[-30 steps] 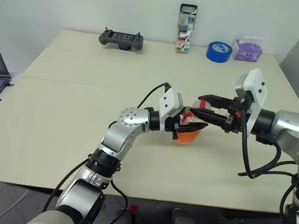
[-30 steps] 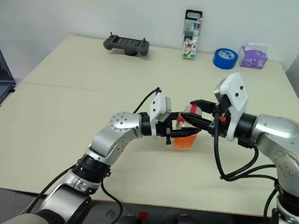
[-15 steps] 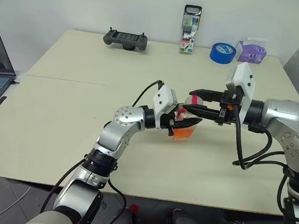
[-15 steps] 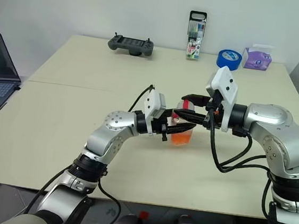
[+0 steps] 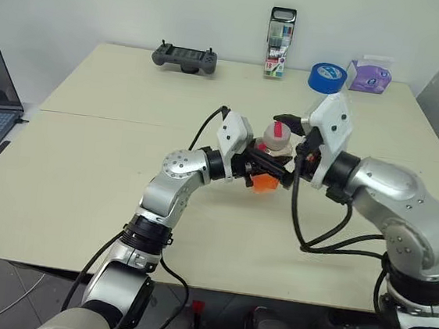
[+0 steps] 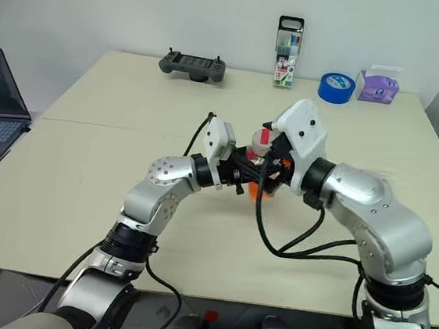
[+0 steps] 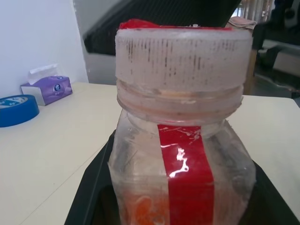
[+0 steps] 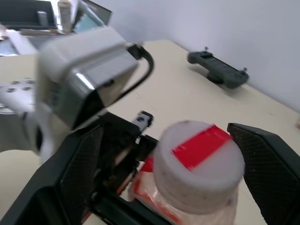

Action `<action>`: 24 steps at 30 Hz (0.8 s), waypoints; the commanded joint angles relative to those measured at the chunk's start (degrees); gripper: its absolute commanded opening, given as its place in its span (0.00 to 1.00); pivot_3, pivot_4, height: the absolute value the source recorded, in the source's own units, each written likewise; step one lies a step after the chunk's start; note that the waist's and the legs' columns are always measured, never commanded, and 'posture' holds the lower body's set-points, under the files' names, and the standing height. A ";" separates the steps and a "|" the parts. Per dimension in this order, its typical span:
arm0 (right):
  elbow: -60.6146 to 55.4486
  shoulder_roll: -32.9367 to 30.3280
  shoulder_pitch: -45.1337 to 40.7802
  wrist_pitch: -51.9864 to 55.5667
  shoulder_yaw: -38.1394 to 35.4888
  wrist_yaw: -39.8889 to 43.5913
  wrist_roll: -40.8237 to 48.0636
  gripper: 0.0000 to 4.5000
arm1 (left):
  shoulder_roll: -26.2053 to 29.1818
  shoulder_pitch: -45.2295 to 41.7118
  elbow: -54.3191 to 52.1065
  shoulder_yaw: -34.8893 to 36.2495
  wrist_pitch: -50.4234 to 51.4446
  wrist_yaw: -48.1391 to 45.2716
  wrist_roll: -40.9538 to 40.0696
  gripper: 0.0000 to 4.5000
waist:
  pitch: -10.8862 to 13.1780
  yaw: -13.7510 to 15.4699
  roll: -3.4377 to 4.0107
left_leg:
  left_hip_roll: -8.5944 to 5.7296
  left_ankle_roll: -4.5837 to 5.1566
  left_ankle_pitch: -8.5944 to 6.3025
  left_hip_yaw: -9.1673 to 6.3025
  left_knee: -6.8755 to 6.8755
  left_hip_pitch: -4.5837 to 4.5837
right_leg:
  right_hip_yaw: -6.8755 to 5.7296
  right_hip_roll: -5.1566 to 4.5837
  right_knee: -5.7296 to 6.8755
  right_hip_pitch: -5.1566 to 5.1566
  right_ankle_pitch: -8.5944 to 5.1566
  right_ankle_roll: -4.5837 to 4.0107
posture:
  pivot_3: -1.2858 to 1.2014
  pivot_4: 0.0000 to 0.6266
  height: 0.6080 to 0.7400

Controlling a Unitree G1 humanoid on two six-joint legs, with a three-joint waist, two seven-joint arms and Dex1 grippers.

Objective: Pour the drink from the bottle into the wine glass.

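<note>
The right tool (image 8: 159, 173) has been opened wide and now straddles the cap (image 8: 199, 161), untouched. The bottle (image 7: 183, 168) is kept pinched by the left tool (image 5: 264, 169); uncapping is judged next

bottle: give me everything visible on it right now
The bottle is small, clear plastic with a squarish body, a red strip down its side and a white ribbed cap taped red, still on. Orange drink sits low inside. It stands upright, clamped by the left gripper; the right gripper straddles the cap, fingers open, not touching.

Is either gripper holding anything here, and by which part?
The left gripper holds the bottle by its body. The right gripper stands open around the cap, gripping nothing.
</note>
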 commanded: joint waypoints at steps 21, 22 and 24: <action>5.89 7.31 -5.18 0.44 -5.71 -9.12 -3.22 1.00 | -0.46 -1.41 -1.55 0.51 -0.78 0.11 -0.50 0.39 | 0.00 -0.15 0.00 | 0.01 0.02 0.00 0.02 -0.02 0.01 | 0.00 0.07 0.02 0.00 0.00 -0.01 | 0.52 0.24 1.00; 6.02 7.09 -4.97 0.74 -6.70 -8.81 -2.65 1.00 | -0.41 -1.25 -1.54 0.47 -0.78 0.12 -0.46 0.39 | 0.00 -0.15 0.00 | 0.01 0.02 0.00 0.02 -0.02 0.01 | 0.00 0.07 0.02 0.00 0.00 -0.01 | 0.52 0.24 1.00; 6.13 6.53 -4.62 1.22 -8.08 -8.39 -1.75 1.00 | -0.37 -1.09 -1.55 0.45 -0.78 0.14 -0.44 0.39 | 0.00 -0.14 0.00 | 0.01 0.02 0.00 0.02 -0.02 0.01 | -0.01 0.07 0.02 0.00 0.00 -0.01 | 0.52 0.24 1.00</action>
